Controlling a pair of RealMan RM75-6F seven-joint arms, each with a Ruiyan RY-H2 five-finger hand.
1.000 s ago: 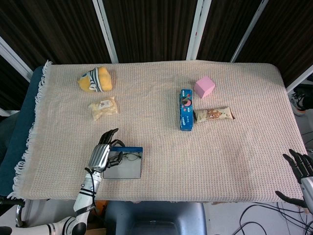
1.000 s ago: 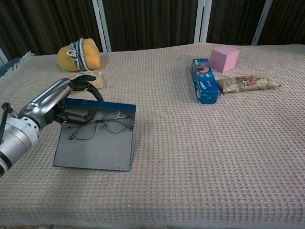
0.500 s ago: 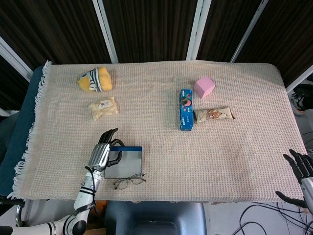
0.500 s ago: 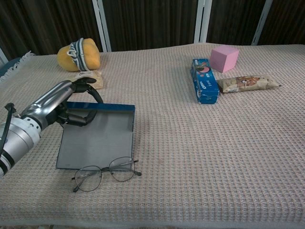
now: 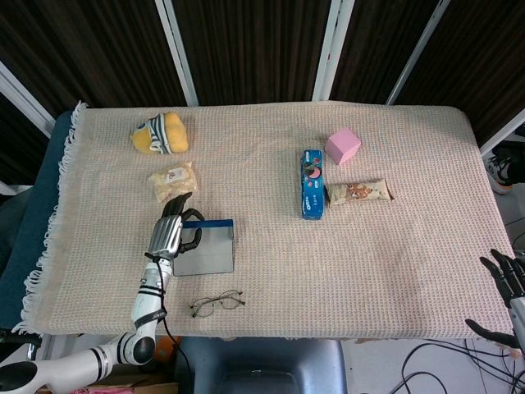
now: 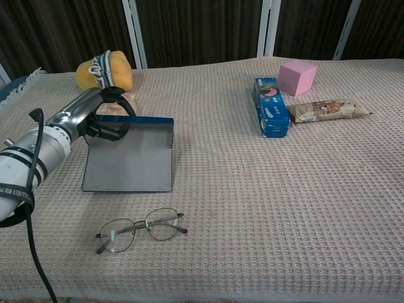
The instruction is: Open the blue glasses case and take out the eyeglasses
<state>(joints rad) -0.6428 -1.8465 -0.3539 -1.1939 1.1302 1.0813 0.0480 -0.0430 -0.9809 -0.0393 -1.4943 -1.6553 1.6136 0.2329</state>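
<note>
The blue glasses case [image 5: 205, 249] [image 6: 129, 161] is held open at the front left of the table, its far edge raised off the cloth, its grey inside facing up and nothing in it. My left hand [image 5: 170, 233] [image 6: 96, 118] grips its far left corner, fingers curled over the blue rim. The thin-framed eyeglasses [image 5: 216, 302] [image 6: 142, 230] lie flat on the cloth, apart from the case and close to the table's front edge. My right hand [image 5: 509, 280] shows only in the head view, beyond the front right corner, fingers spread and holding nothing.
A yellow plush toy [image 5: 160, 133] and a snack packet [image 5: 173, 181] lie behind the case. A blue cookie box [image 5: 312, 194], a pink cube [image 5: 342, 145] and a snack bar [image 5: 358, 193] sit at the back right. The woven cloth [image 5: 394, 263] covers the whole table.
The eyeglasses left the case and came to rest on the cloth near the front edge. My left hand then drew the open case back, away from that edge.
</note>
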